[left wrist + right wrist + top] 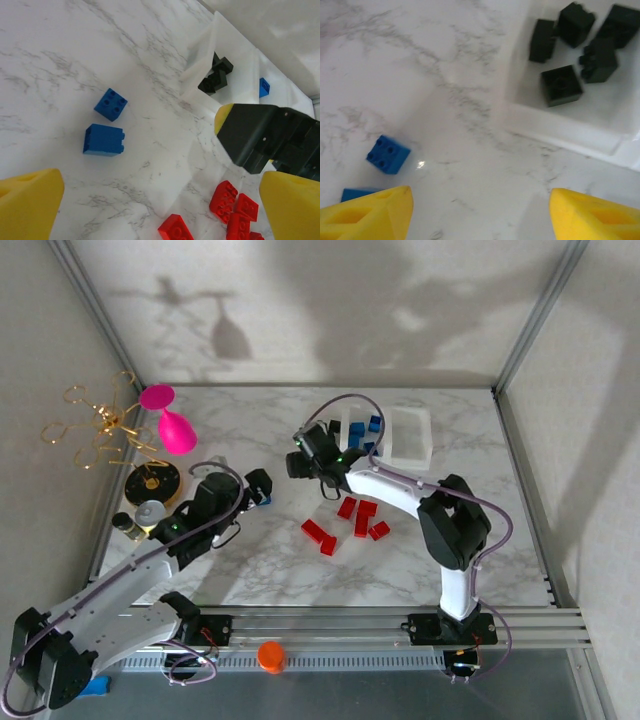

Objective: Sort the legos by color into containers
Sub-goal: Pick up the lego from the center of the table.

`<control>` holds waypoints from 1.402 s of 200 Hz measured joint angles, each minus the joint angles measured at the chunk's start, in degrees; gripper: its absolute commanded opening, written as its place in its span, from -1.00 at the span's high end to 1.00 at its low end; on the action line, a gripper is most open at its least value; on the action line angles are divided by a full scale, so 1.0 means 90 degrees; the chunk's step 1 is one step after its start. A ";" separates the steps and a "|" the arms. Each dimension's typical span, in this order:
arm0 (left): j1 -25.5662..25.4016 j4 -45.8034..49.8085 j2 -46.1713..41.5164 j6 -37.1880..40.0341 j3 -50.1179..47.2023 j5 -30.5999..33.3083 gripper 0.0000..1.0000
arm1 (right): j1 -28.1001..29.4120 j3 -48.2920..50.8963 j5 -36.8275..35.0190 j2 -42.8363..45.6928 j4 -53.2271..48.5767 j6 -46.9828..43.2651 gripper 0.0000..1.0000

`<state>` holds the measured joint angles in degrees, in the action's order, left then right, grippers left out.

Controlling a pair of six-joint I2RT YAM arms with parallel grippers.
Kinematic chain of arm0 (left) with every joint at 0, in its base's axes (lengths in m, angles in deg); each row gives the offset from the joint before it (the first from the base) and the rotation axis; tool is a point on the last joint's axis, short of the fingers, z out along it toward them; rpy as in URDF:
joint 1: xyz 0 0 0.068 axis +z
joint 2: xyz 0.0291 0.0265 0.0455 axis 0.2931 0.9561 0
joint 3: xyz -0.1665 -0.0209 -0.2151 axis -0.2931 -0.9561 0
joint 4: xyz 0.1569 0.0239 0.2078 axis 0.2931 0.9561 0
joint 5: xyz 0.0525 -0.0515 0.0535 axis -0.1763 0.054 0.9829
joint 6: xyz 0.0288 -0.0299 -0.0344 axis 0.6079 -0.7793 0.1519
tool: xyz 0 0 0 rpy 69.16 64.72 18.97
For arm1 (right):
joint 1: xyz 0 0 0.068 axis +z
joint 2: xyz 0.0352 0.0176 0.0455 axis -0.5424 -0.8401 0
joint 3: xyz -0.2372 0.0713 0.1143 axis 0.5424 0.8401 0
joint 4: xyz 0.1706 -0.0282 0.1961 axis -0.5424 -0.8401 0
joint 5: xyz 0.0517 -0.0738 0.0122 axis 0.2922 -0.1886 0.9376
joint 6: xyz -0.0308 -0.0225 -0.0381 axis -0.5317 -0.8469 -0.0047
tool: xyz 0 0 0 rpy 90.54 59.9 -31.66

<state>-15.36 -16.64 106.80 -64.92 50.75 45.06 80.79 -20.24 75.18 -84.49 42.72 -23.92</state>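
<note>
A clear three-compartment tray (pixel 412 445) stands at the back of the marble table. Several black legos (pixel 568 47) lie in its leftmost compartment (pixel 216 75), and blue ones (pixel 366 430) in the middle one. Two blue legos (pixel 111 104) (pixel 103 140) sit loose on the marble, also seen at the lower left of the right wrist view (pixel 388 154). Several red legos (pixel 352 520) (pixel 235 205) lie in a loose group in front of the tray. My right gripper (pixel 300 458) (pixel 482 215) hovers open and empty just left of the tray. My left gripper (pixel 258 486) (pixel 160 210) is open and empty by the blue legos.
A pink goblet (pixel 172 425), a gold wire stand (pixel 100 425), a black-and-gold disc (pixel 153 480) and a small jar (pixel 148 512) crowd the table's left edge. An orange knob (pixel 270 655) sits on the front rail. The right gripper's black body (pixel 265 135) looms close to my left fingers.
</note>
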 measured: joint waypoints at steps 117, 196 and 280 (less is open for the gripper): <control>0.0172 0.0937 -0.1445 -0.0481 -0.0488 0.0743 -0.99 | 0.0697 -0.1399 0.0194 -0.1829 0.0148 0.0345 -0.62; 0.0265 0.1086 -0.1562 -0.0563 -0.0491 0.0903 -0.99 | 0.0889 -0.1722 0.0410 -0.2297 0.0243 0.0121 -0.59; 0.0323 0.1093 -0.1559 -0.0578 -0.0571 0.0930 -0.99 | 0.0967 -0.1506 0.0495 -0.2314 0.0396 -0.0044 -0.21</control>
<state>-12.45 -6.81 92.76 -70.12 45.62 53.43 89.49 -33.79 79.64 -105.32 46.28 -24.31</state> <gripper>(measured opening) 0.994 0.630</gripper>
